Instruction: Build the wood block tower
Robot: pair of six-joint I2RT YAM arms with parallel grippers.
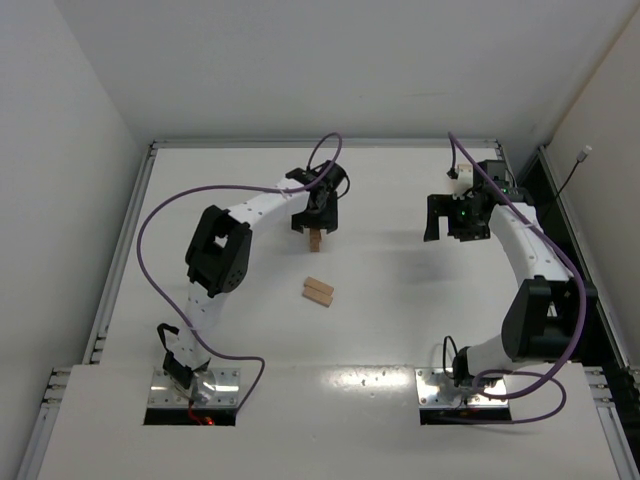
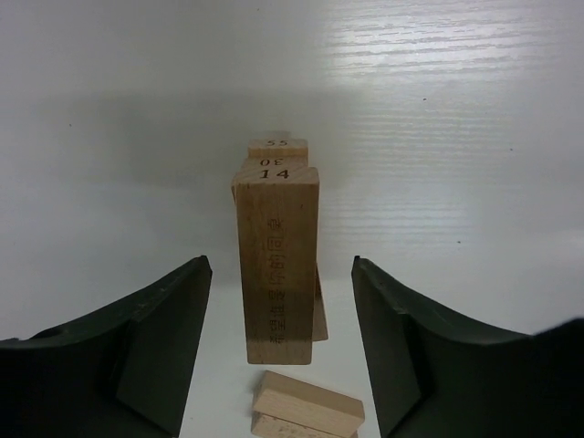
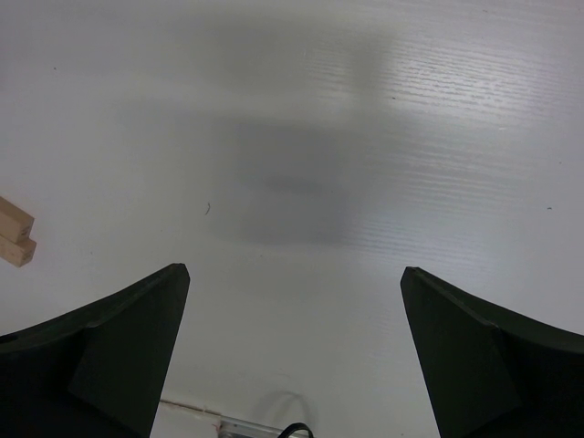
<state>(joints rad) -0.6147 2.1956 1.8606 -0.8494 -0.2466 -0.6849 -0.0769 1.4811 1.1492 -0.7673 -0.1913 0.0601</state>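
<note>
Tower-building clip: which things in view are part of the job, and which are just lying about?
Part of the job:
- tower, standing between the open fingers of the left gripper
- two loose wood blocks, lying together nearer the arm bases

Not in play:
- right gripper, open and empty, off to the side
- purple cables, rig wiring

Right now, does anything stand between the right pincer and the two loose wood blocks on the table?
Nothing visible does. Bare table lies between the right pincer and the loose wood blocks; the tower, with the left pincer over it, stands off that line.
</note>
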